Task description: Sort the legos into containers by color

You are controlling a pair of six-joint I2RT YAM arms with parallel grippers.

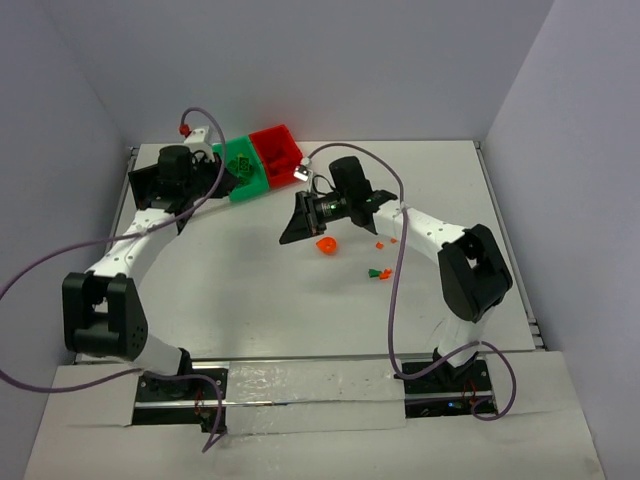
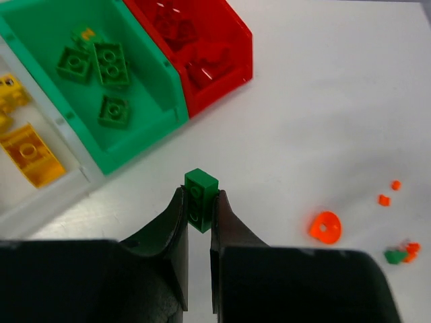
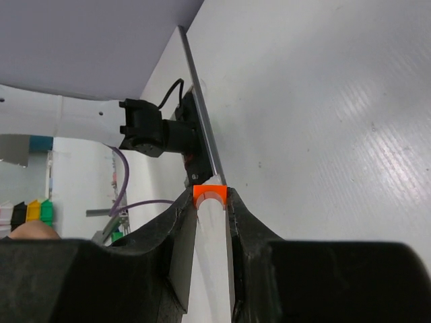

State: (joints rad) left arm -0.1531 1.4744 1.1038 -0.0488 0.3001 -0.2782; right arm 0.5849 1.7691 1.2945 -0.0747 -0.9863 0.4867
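My left gripper [image 2: 200, 195] is shut on a small green brick [image 2: 202, 190], held above the table just in front of the green bin [image 2: 138, 145]. That bin holds several green bricks. The red bin [image 2: 236, 57] beside it holds red pieces. The white bin [image 2: 67, 192] on its other side holds yellow pieces. In the top view the left gripper [image 1: 222, 172] is at the green bin [image 1: 245, 165]. My right gripper [image 3: 210, 202] is shut on a tiny orange arch piece [image 3: 209, 195]; in the top view it [image 1: 290, 233] hovers near mid-table.
An orange round piece [image 1: 325, 243] lies right of the right gripper, with small orange and green bits [image 1: 380, 270] further right. They also show in the left wrist view [image 2: 324, 227]. The black bin [image 1: 138, 185] is mostly hidden behind the left arm.
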